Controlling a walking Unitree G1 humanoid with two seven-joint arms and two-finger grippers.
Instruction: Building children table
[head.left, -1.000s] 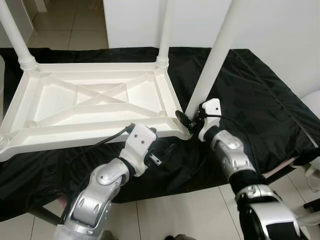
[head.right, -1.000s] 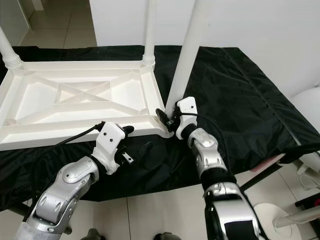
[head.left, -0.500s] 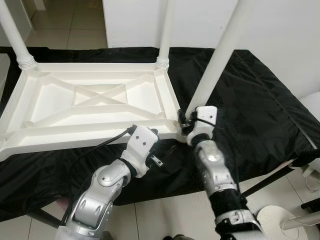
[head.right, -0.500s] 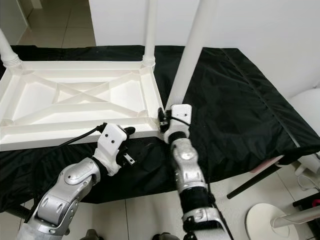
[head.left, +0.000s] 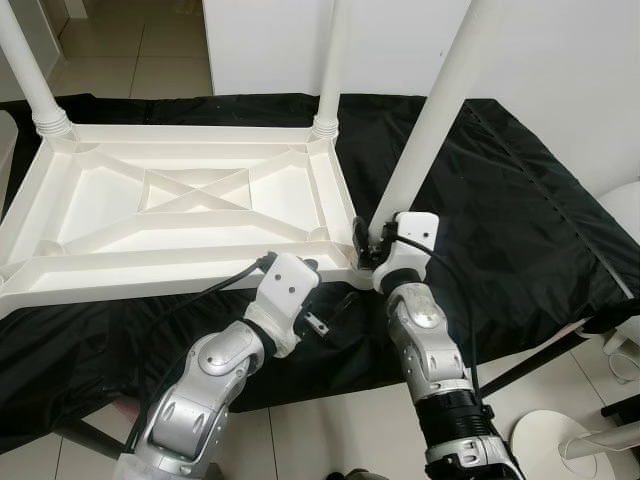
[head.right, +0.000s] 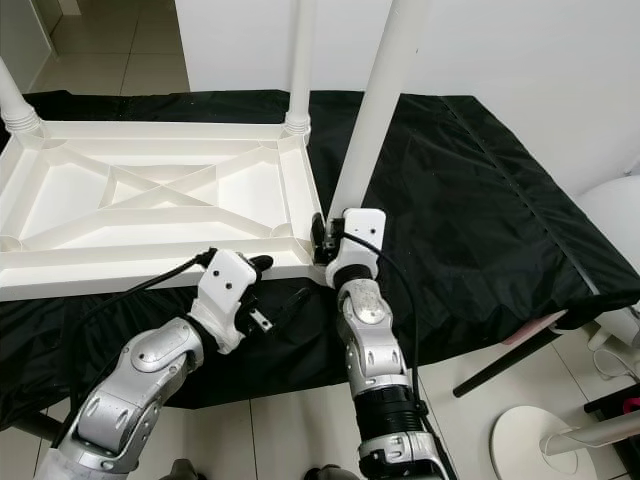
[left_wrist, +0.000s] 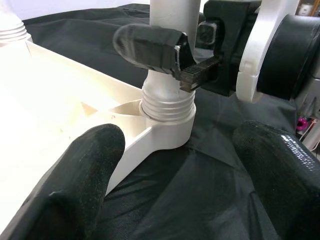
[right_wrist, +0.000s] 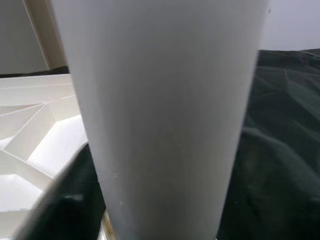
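A white plastic children's table top (head.left: 150, 278) lies upside down on a black cloth (head.left: 520, 200). White legs stand in its far-left corner (head.left: 25, 70) and far-right corner (head.left: 330, 60). A third leg (head.left: 440, 110) rises, leaning right, from the near-right corner socket (left_wrist: 167, 112). My right gripper (head.left: 368, 245) is shut on this leg just above the socket; one of its fingers (left_wrist: 150, 47) presses the leg. My left gripper (head.left: 325, 283) is open just in front of that corner, its fingers (left_wrist: 85, 170) apart either side of the socket, touching nothing.
The cloth-covered surface ends at a front edge close to my arms, with tiled floor below. A white wall (head.left: 560, 60) stands behind on the right. A white round base (head.left: 560, 440) and a chair edge sit on the floor at the lower right.
My right arm has swung in from the right to come up under the corner, its wrist turning around the leg while keeping hold. The left gripper has hardly moved.
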